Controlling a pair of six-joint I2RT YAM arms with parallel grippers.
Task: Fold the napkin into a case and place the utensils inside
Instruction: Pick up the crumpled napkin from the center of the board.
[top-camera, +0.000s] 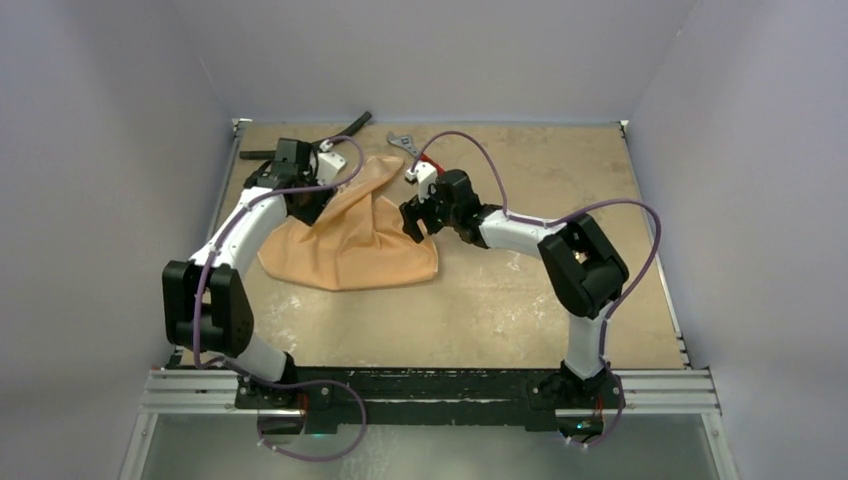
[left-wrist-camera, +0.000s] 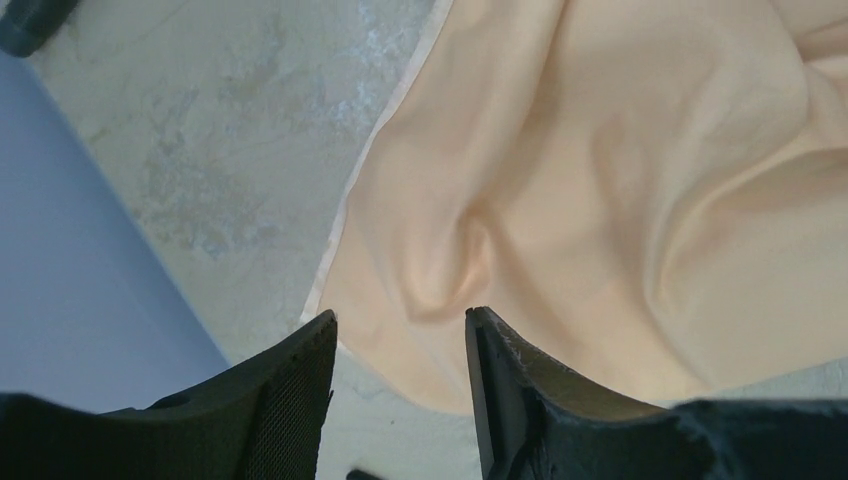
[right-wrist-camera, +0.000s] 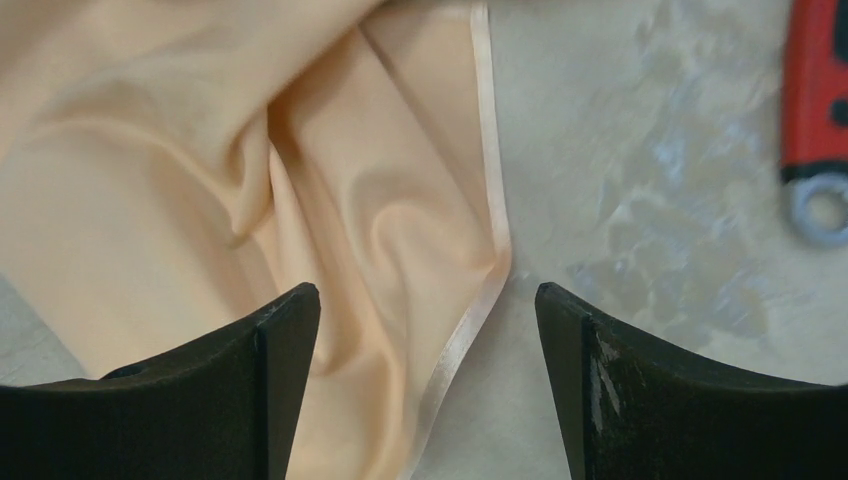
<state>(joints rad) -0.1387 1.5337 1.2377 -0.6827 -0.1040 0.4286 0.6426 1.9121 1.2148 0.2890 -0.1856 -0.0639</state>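
The peach-orange napkin (top-camera: 350, 240) lies rumpled in loose folds on the table, left of centre; no case shows. My left gripper (top-camera: 305, 200) hangs over its far left corner. In the left wrist view its jaws (left-wrist-camera: 400, 313) stand open, with the napkin (left-wrist-camera: 600, 180) below them and nothing between them. My right gripper (top-camera: 412, 222) hovers at the cloth's right edge. It too is open (right-wrist-camera: 425, 290), straddling the napkin's hemmed border (right-wrist-camera: 200, 180). The utensils are out of view.
A red-handled wrench (top-camera: 405, 143) lies behind the right gripper; its handle (right-wrist-camera: 815, 90) shows at the right wrist view's edge. A black hose (top-camera: 345, 128) rests along the back edge. Grey walls close the table on three sides.
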